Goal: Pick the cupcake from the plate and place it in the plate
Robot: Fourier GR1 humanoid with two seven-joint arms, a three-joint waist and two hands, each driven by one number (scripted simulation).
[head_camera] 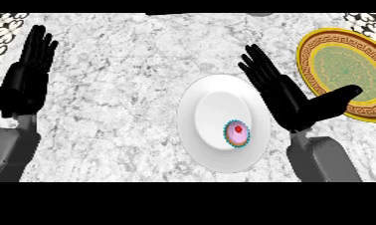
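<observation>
From the head view, the cupcake (237, 134) sits on the white plate (209, 142), toward its near right part, pink-frosted with a red dot on top and a teal wrapper. The right robot hand (288, 97) hangs beside the plate's right rim with fingers straight and thumb spread wide, holding nothing. Its thumb reaches over the near edge of the gold-rimmed green plate (327, 45), which lies at the right of the marble bench (125, 94). The left robot hand (28, 77) rests open near the left edge, fingers up.

The pick appears not yet begun. The next move likely calls for the right hand to shift left and nearer, over the cupcake, then curl round it.

No brand, label or writing can be read.
</observation>
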